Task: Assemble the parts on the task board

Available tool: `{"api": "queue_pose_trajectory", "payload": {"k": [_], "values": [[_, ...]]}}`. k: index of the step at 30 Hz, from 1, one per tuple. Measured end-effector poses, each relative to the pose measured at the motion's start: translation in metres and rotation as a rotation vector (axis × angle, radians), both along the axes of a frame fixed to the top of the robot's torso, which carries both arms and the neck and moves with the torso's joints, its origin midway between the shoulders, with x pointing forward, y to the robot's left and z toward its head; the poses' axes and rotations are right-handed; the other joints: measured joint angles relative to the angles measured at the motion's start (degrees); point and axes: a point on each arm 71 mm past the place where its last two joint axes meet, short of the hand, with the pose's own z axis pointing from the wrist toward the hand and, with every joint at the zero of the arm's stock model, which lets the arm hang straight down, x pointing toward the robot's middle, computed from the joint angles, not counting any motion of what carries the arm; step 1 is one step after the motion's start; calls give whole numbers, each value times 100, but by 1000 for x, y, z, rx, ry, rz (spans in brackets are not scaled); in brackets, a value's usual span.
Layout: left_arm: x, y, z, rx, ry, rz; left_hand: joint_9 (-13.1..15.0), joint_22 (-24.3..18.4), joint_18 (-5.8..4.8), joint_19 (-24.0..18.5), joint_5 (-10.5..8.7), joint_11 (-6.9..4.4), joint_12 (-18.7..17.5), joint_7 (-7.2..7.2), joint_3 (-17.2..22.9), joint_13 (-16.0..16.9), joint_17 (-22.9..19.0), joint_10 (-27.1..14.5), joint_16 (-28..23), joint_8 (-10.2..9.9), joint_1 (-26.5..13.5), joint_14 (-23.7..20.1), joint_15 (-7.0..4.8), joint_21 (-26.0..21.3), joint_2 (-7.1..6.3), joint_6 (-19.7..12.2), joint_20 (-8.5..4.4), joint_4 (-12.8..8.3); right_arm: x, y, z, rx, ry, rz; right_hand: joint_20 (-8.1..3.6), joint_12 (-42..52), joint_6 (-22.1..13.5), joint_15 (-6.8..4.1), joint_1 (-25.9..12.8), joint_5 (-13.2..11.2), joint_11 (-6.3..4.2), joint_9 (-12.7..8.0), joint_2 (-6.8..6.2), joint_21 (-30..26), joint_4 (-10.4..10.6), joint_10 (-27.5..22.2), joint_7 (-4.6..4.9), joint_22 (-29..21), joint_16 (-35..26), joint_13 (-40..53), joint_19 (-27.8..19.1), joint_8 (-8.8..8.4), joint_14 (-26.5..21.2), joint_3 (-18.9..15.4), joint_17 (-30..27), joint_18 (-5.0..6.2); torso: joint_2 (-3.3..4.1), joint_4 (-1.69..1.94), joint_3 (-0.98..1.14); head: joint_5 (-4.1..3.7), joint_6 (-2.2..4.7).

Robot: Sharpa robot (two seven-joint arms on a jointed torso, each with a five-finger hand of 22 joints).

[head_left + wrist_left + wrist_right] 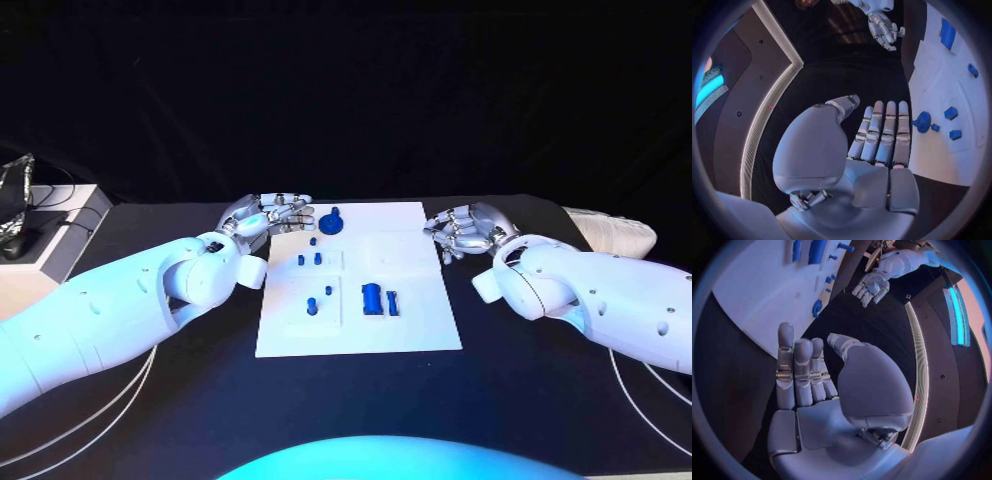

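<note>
The white task board (411,330) lies in the middle of the black table. Small blue parts sit on it: a round knobbed piece (332,223) at the far left corner, two short pegs (309,259), a small peg (313,305), and a larger cylinder (372,298) with a thin bar (392,303) beside it. My left hand (270,216) hovers at the board's far left edge, fingers straight and holding nothing (879,135); the round piece (922,121) lies just beyond its fingertips. My right hand (464,231) is off the board's far right edge, open and empty (804,370).
A pale object (613,232) lies at the table's far right. At the far left, off the table, stands a white stand with dark equipment (36,215). Bare black table surrounds the board.
</note>
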Motion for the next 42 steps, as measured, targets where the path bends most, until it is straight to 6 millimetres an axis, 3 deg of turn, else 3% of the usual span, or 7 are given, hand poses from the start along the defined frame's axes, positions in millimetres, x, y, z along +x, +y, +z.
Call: {"api": "queue_pose_trajectory", "payload": {"k": [10,13,17,21,28,34,42], "values": [[12,4,-8,6,-41,141,-159,-547,0,-315,-25,106,-15,-41,-246,-12,-265,-425,-636,-68,3,-422,136,-414,30,-86,76,-6,24,-9,3,139,-115,-56,533,-2469,-46,505,-9,-33,402,-668,49,-941,-396,-65,325,-2099,-2717,-3357,-1222,-549,-1158,448,-1454,0,-70,14,46,-21,247],[11,4,-8,10,-38,141,-715,-1269,-346,-1722,-400,-247,-148,-338,-1178,-128,-697,-1523,-1062,-308,-771,-1922,-186,-547,435,-1701,-449,-307,23,-8,3,140,-112,-56,193,-2844,-1734,374,-779,-468,145,-1640,465,-1059,-654,-783,-37,-3494,-3632,-4096,-2139,-843,-2053,-634,-2395,-285,-70,15,46,-21,248],[9,-2,-8,18,-35,126,-1252,-1963,-654,-3106,-752,-609,-266,-620,-2069,-244,-1110,-3725,-1465,-529,-1837,-3382,-512,-662,796,-3305,-974,-608,18,-5,4,162,-107,-58,-145,-3155,-3349,228,-1784,-885,-95,-2554,816,-1173,-880,-3169,-401,-4741,-4411,-4684,-4419,-1106,-4339,-1668,-3243,-620,-86,30,44,-43,300],[4,-18,-4,30,-36,106,-1552,-2348,-808,-3876,-946,-813,-324,-779,-2564,-307,-1339,-5028,-1688,-652,-3809,-4193,-691,-717,995,-4197,-1264,-776,6,8,7,227,-96,-56,-335,-3327,-4247,145,-4217,-1114,-227,-3062,1009,-1225,-1005,-4705,-595,-5432,-4840,-5005,-5812,-1250,-5740,-2240,-3712,-764,-126,70,46,-98,455],[-11,-49,7,69,-50,107,-1750,-2609,-900,-4379,-1065,-942,-357,-881,-2883,-347,-1494,-5895,-1826,-715,-6524,-4736,-809,-744,1127,-4792,-1472,-901,-24,32,18,387,-81,-99,-459,-3415,-4848,87,-6426,-1261,-315,-3403,1143,-1252,-1097,-5744,-726,-5896,-5130,-5219,-6748,-1315,-6678,-2614,-4027,-855,-249,207,57,-246,898],[-23,-65,15,108,-64,165,-1806,-2679,-899,-4506,-1090,-981,-357,-920,-2965,-356,-1534,-6119,-1844,-726,-7286,-4853,-859,-744,1163,-4932,-1512,-911,-38,38,25,467,-75,-172,-504,-3444,-4986,70,-7029,-1287,-356,-3494,1182,-1252,-1116,-6011,-771,-6021,-5174,-5277,-7001,-1348,-6922,-2711,-4112,-853,-334,302,68,-331,1148],[-29,-67,20,141,-74,251,-1833,-2714,-959,-4598,-1114,-1002,-357,-930,-3019,-363,-1553,-6260,-1863,-753,-7727,-4952,-862,-766,1184,-5024,-1543,-935,-40,35,25,486,-78,-233,-515,-3468,-5089,67,-7365,-1320,-355,-3543,1205,-1274,-1125,-6168,-787,-6089,-5236,-5306,-7134,-1370,-7061,-2767,-4158,-941,-366,343,72,-352,1212]]}}
